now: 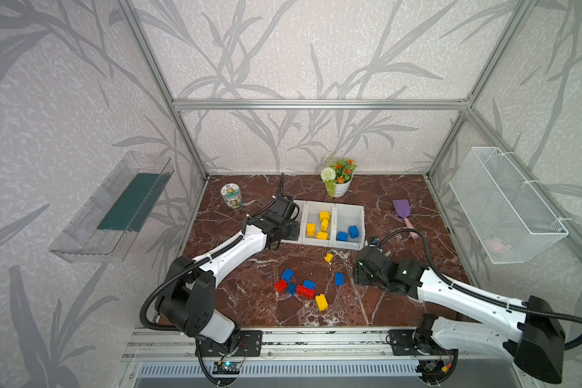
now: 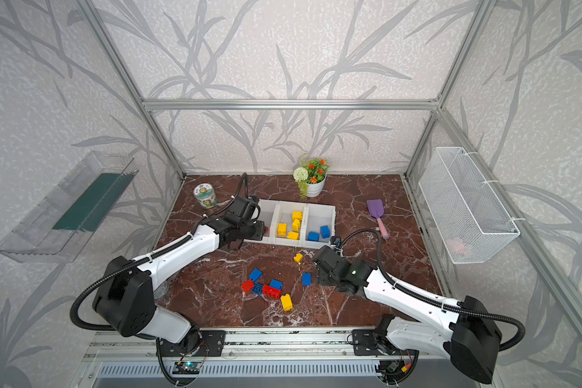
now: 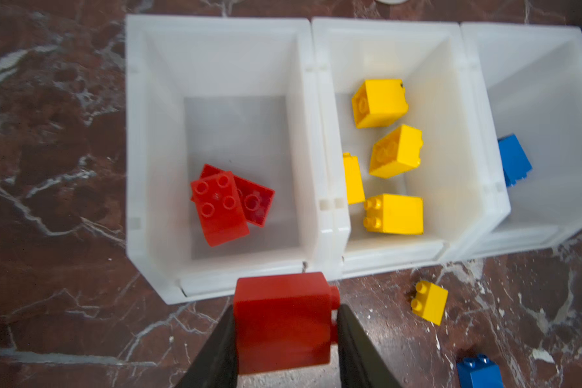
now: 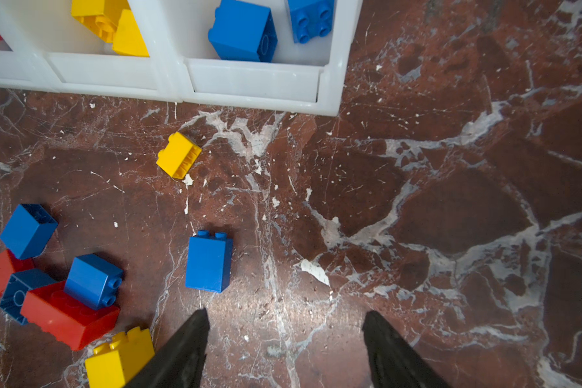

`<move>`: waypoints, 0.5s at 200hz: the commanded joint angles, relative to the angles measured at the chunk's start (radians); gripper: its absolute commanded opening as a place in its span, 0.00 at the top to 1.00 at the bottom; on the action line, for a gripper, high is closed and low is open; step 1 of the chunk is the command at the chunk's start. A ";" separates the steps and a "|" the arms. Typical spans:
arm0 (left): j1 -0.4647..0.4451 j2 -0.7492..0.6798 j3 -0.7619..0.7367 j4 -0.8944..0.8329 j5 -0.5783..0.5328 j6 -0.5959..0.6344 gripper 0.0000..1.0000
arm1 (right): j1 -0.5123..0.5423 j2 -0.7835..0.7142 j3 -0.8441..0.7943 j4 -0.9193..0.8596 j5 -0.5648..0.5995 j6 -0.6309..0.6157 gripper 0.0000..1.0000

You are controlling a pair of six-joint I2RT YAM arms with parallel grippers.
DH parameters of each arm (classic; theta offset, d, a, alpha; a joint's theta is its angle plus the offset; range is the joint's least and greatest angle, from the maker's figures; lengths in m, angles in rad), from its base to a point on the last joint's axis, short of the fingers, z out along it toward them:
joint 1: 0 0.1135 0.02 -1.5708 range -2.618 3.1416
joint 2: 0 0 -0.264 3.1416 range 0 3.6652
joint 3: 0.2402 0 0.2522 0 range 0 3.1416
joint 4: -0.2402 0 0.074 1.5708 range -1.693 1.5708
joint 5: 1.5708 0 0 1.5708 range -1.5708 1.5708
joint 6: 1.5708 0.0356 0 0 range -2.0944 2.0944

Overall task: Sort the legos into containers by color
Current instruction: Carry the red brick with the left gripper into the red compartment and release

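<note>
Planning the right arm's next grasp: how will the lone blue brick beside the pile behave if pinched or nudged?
The blue brick looks like hard moulded plastic, so probably stiff and light. Lying on a flat side, it should slide on the smooth table rather than roll. Its glossy faces may slip unless pinched squarely.

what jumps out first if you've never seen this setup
Three joined white bins keep red, yellow and blue apart, with a loose mixed cluster of bricks on the dark marble tabletop in front. The left gripper clamps a red brick at the red bin's front lip; the right gripper hangs open over bare marble.
</note>
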 commanded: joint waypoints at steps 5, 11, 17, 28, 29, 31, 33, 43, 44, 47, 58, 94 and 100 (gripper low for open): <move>0.036 0.069 0.078 0.008 -0.001 0.024 0.61 | 0.006 0.016 0.018 -0.012 0.027 -0.010 0.27; 0.040 0.085 0.089 0.007 -0.001 0.022 0.61 | 0.006 0.019 0.020 -0.008 0.026 -0.011 0.27; 0.044 0.099 0.098 0.010 -0.001 0.020 0.61 | 0.006 0.024 0.022 -0.005 0.026 -0.012 0.27; 0.051 0.120 0.112 0.017 -0.002 0.018 0.61 | 0.006 0.031 0.027 -0.001 0.026 -0.015 0.27; 0.051 0.123 0.114 0.018 -0.002 0.018 0.61 | 0.006 0.032 0.028 0.000 0.026 -0.016 0.27; 0.052 0.127 0.117 0.019 -0.002 0.018 0.61 | 0.006 0.033 0.030 -0.001 0.026 -0.015 0.27; 0.054 0.131 0.120 0.019 -0.001 0.018 0.61 | 0.006 0.035 0.030 -0.001 0.026 -0.016 0.27; 0.061 0.151 0.139 0.021 -0.001 0.019 0.60 | 0.006 0.040 0.036 0.000 0.020 -0.019 0.27; 0.061 0.153 0.141 0.022 -0.003 0.019 0.60 | 0.006 0.041 0.036 -0.001 0.020 -0.019 0.27; 0.063 0.160 0.147 0.023 -0.002 0.019 0.59 | 0.006 0.041 0.037 -0.001 0.019 -0.021 0.27; 0.070 0.182 0.171 0.018 -0.003 0.020 0.56 | 0.006 0.044 0.041 -0.003 0.012 -0.025 0.27; 0.081 0.224 0.249 -0.038 0.041 0.022 0.37 | 0.008 0.027 0.040 -0.025 0.010 -0.021 0.27; 0.082 0.224 0.249 -0.038 0.045 0.021 0.35 | 0.008 0.019 0.037 -0.028 0.013 -0.019 0.27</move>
